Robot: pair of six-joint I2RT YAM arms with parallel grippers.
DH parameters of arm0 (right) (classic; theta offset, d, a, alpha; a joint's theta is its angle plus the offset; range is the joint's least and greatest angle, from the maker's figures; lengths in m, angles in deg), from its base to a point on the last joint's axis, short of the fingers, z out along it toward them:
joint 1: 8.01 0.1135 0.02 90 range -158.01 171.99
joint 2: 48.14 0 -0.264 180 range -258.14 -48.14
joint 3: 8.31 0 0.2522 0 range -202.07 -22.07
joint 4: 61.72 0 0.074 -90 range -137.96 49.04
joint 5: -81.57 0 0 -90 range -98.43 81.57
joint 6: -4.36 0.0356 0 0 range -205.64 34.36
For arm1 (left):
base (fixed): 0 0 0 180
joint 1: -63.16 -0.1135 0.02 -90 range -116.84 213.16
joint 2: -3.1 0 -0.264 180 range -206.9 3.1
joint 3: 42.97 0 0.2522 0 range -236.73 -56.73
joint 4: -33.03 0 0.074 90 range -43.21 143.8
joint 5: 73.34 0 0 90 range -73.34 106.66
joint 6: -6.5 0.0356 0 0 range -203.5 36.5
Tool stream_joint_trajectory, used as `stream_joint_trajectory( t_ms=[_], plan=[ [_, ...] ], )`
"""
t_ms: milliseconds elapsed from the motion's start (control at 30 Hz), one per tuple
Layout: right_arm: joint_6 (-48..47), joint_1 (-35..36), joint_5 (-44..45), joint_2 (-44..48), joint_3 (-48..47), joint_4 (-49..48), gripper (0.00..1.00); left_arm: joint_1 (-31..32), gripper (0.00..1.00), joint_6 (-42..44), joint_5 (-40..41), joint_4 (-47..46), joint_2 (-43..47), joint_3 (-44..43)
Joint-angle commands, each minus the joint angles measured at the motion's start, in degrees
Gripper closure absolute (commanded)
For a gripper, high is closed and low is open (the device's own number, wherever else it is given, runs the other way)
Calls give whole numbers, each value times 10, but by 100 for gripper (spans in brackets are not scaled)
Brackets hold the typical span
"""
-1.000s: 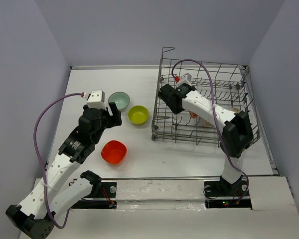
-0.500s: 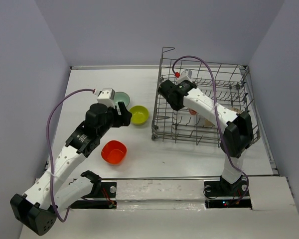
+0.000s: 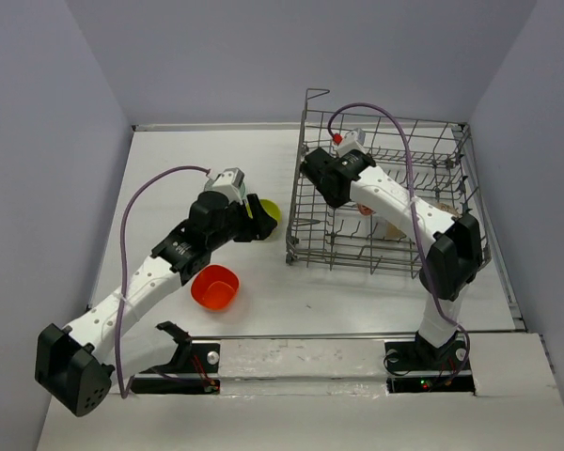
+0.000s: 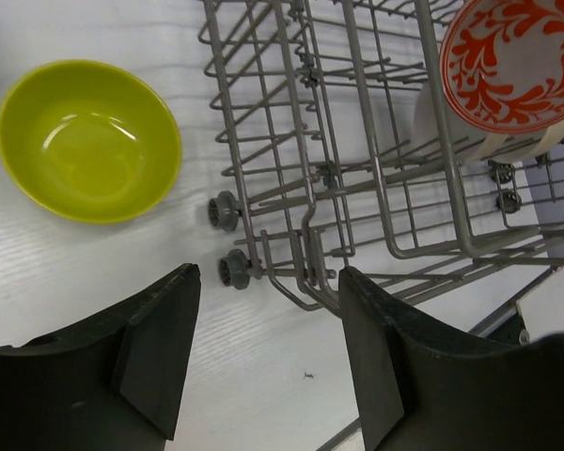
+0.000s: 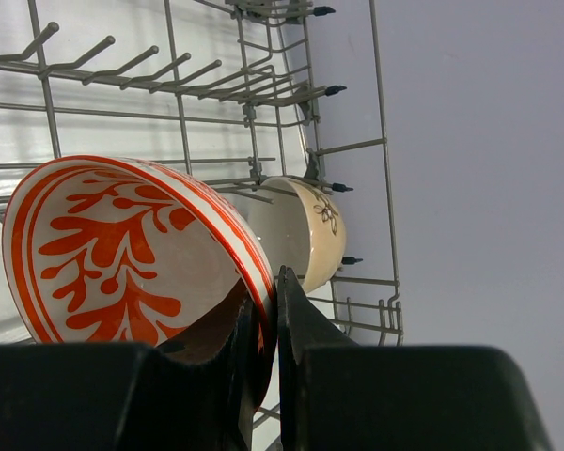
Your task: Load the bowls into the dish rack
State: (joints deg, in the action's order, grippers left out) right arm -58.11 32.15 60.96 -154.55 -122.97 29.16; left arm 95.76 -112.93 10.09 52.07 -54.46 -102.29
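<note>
Red-patterned bowl (image 5: 122, 254): inside dish rack (image 3: 310, 216), rim pinched by right end effector (image 5: 263, 319), at its ten o'clock.
Lime bowl (image 4: 87, 141): on counter (image 4: 56, 272), eleven o'clock of left end effector (image 4: 268, 348), apart.
Left end effector: spread.

Before you on the white tabletop (image 3: 169, 150) are a glossy lime-yellow round bowl (image 4: 87, 139) and a plain orange-red rounded-square bowl (image 3: 214, 287). In your grey metal wire dish rack (image 3: 385, 202) are a white ceramic bowl with a red-orange leaf pattern (image 5: 122, 254), banded red-orange at the rim, and a cream bowl with a small dark floral sprig (image 5: 312, 233). Your left arm (image 3: 141, 282) and right arm (image 3: 399, 207) are white with black joints. The left gripper (image 4: 268, 282) and right gripper (image 5: 266, 310) are matte black. The cables (image 3: 174, 171) are purple and the walls (image 3: 216, 56) lilac-grey.
</note>
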Motion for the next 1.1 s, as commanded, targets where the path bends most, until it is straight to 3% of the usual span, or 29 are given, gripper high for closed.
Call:
stream_joint_trajectory(
  t_ms=[0,367,633,733,900,1067],
  plan=[
    [5,2,32,45,-16,27,96,54,31,-21,22,-41,-9,-2],
    [5,2,23,66,-18,26,95,134,34,-62,104,-70,-69,6],
    [6,2,15,87,-15,23,96,159,44,-77,136,-81,-125,-15],
    [3,2,11,96,-8,18,95,164,52,-84,135,-77,-146,-28],
    [-5,2,8,110,4,8,95,194,78,-92,154,-70,-153,-44],
    [-5,2,5,115,11,5,95,231,88,-92,168,-55,-151,-65]
  ],
)
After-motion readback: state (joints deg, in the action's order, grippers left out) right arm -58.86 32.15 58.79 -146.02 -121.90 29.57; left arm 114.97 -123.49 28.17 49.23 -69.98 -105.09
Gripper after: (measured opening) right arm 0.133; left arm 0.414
